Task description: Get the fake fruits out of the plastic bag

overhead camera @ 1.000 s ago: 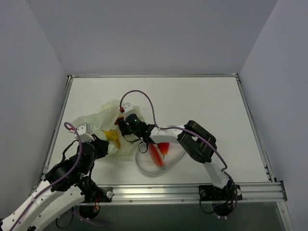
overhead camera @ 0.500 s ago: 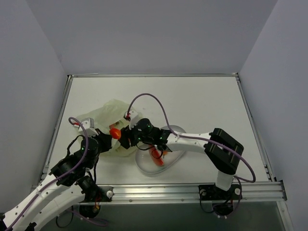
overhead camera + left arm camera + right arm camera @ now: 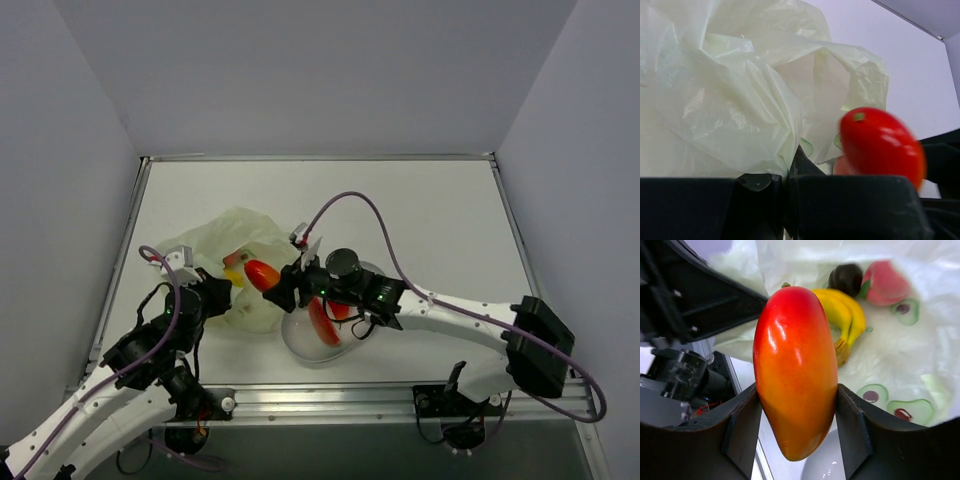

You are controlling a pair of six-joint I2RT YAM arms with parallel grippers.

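Nearest, the left gripper point(image 3: 215, 295) has its jaws pressed together on the near edge of the plastic bag point(image 3: 240, 225), holding it. Just right of the bag, a white oval plate point(image 3: 298, 345) holds two red fake fruits point(image 3: 322, 322). The right gripper point(image 3: 272, 283), inside the bag's mouth a second ago, has lifted clear, its jaws pinching a red-orange fake mango point(image 3: 795, 365) beside the opening, so one more fruit is out. Deeper in the bag lie a banana point(image 3: 842, 315), a dark purple fruit point(image 3: 846, 277) and a pink peach point(image 3: 885, 284).
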